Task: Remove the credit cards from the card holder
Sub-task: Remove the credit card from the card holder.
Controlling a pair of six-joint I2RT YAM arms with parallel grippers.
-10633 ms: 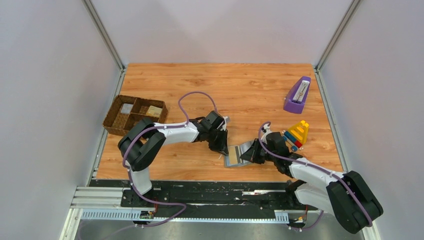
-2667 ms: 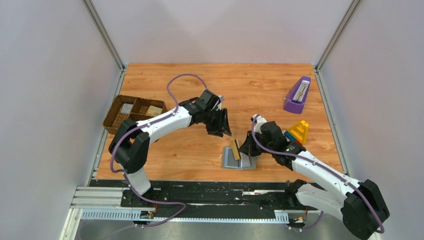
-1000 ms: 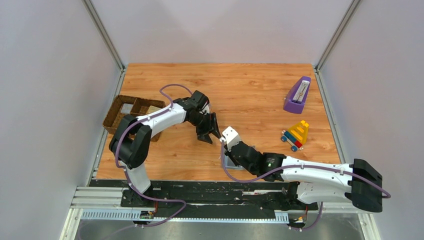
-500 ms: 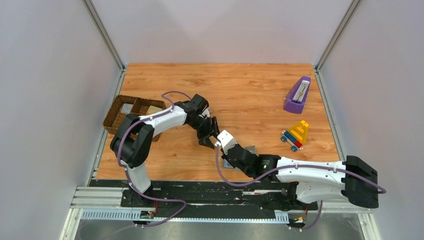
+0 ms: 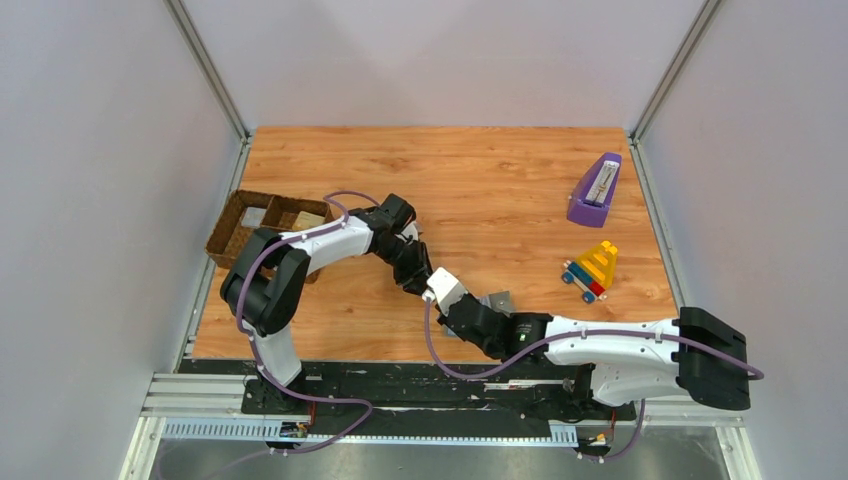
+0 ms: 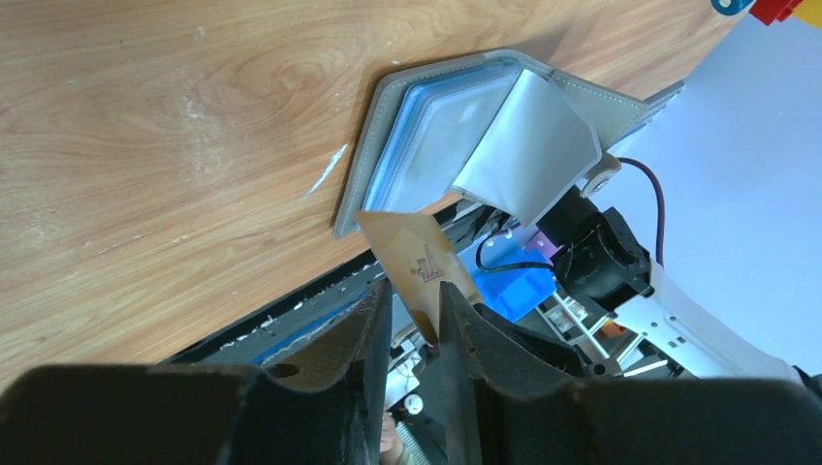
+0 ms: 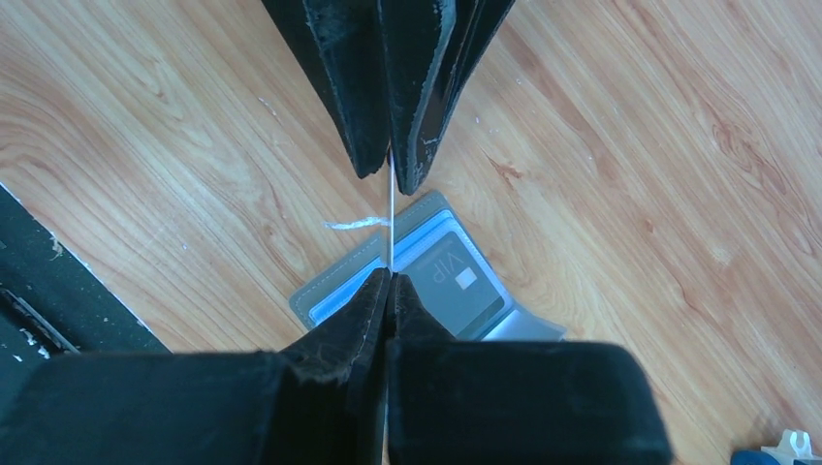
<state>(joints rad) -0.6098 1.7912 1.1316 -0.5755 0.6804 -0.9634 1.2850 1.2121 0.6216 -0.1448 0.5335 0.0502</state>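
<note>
Credit card (image 6: pixel 419 260), tan, mid-frame, clear of the card holder (image 6: pixel 431 145): left gripper (image 6: pixel 415 293) is just closing on it, right gripper (image 7: pixel 390 278) stays pinched on it; expect a handover.

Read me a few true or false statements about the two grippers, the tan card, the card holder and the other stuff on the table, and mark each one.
1. The right gripper is shut on a tan card. True.
2. The card holder lies folded shut. False: it lies open on the table, with a grey card in one pocket.
3. The tan card stands between the fingers of the left gripper. True.
4. The purple object sits inside the woven tray. False: it stands on the table at the far right, and the tray is at the left edge.
</note>
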